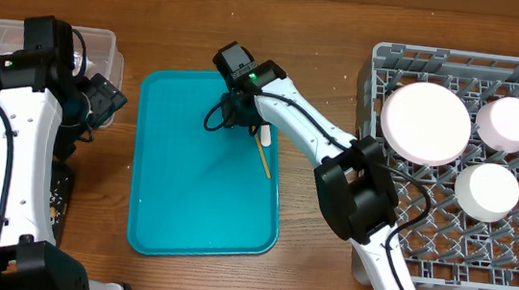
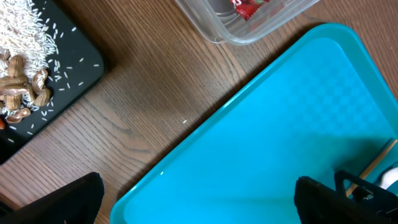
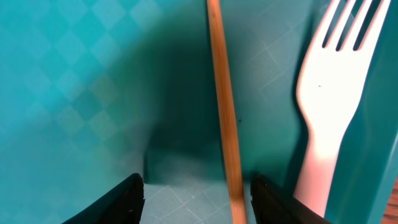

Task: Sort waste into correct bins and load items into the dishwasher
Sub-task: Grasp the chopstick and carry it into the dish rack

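- right gripper [image 3: 199, 190] sits low over the far right corner of the teal tray [image 1: 186, 195], jaws apart on either side of a thin wooden stick [image 3: 224, 112]
- white fork [image 3: 323, 93] lies just right of that stick, by the tray's rim
- left gripper [image 2: 199, 205] is spread wide with nothing in it, over the table by the tray's left edge
- red wrapper [image 2: 247, 7] is in the clear box [image 2: 211, 28], rice [image 2: 28, 31] on the black tray [image 2: 81, 68]
- pink plate [image 1: 425, 122] stands in the grey rack [image 1: 517, 273] on the right

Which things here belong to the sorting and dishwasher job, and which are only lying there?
Part of the job: fork, wooden stick, dish rack, plate, bowls, clear box, black tray, rice, red wrapper.
Only lying there: teal tray.
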Available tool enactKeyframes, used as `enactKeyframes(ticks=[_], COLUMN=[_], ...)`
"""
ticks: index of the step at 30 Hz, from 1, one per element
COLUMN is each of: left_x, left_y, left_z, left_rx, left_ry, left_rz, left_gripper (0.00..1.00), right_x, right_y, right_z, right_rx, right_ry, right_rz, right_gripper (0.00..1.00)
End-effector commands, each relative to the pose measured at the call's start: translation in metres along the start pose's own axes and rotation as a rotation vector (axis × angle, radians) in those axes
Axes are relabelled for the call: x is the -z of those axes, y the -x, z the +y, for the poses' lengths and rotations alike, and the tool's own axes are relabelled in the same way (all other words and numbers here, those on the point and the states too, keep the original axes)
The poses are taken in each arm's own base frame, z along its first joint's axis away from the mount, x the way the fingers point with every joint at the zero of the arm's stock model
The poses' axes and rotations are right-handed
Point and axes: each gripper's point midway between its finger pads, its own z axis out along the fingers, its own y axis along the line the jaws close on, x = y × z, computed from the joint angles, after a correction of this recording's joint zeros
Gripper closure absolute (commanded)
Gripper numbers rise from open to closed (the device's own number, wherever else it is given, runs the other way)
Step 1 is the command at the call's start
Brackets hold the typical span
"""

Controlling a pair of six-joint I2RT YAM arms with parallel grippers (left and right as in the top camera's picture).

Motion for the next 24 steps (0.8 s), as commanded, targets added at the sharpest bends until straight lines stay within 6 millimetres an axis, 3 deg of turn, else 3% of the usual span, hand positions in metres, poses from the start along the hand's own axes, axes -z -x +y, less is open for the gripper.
enactKeyframes(ticks=[1,4,9,12,15,20,24], left_x=[-0.001,-0.001,-0.001,-0.001,-0.001,-0.001,-0.001], left_y=[0.001,0.001,0.001,0.001,0.001,0.001,0.001], left_z=[0.001,0.001,0.001,0.001,0.001,0.001,0.001], left_rx=[0.013,0.013,0.013,0.014,0.013,0.013,0.014], left_ry=[0.004,0.003,0.004,0.003,0.003,0.003,0.003], left_rz=[-0.001,-0.001,-0.001,-0.001,-0.001,-0.001,-0.001], left_gripper=[0.0,0.0,0.0,0.0,0.0,0.0,0.0], right_x=[-0.027,-0.038,-0.038,-0.037,-0.034,-0.01,0.032], right_y=[-0.012,-0.02,-0.025,-0.028,-0.029,-0.016,-0.002], right_z=[-0.009,-0.013,-0.011,-0.006,-0.001,0.008,0.011], right_rx=[0.016,0.06,0.07,0.068,0.063,0.053,0.026], right_ry=[-0.064,-0.078,-0.064,-0.036,-0.012,0.02,0.05], right_rz=[0.039,0.072,0.095,0.11,0.119,0.097,0.038], right_gripper=[0.42,0.46,0.75,0.76,0.95,0.96,0.96])
